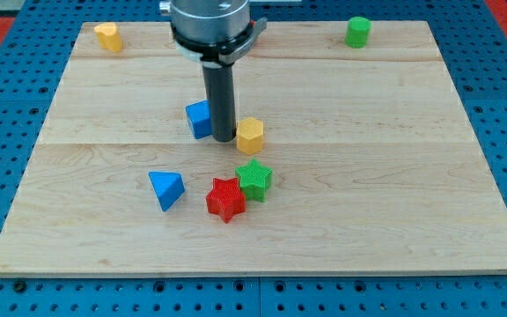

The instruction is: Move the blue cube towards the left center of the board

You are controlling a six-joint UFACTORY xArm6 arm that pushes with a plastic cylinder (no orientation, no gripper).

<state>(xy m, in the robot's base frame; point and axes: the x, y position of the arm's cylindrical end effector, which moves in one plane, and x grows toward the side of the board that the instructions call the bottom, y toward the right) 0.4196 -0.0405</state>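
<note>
Looking good: your tip (224, 138), no gripper, holds nothing, touching the blue cube's (198, 119) right side, so push left.

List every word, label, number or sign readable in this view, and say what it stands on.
None: no readable text anywhere.
Board: bare wood, no marks.
Blocks, including the blue cube just left of my tip: plain colour, no labels.
Arm head: plain metal, no lettering visible.

My tip (224, 138) stands between the blue cube (199, 119), left, and yellow block (250, 136), right.
</note>
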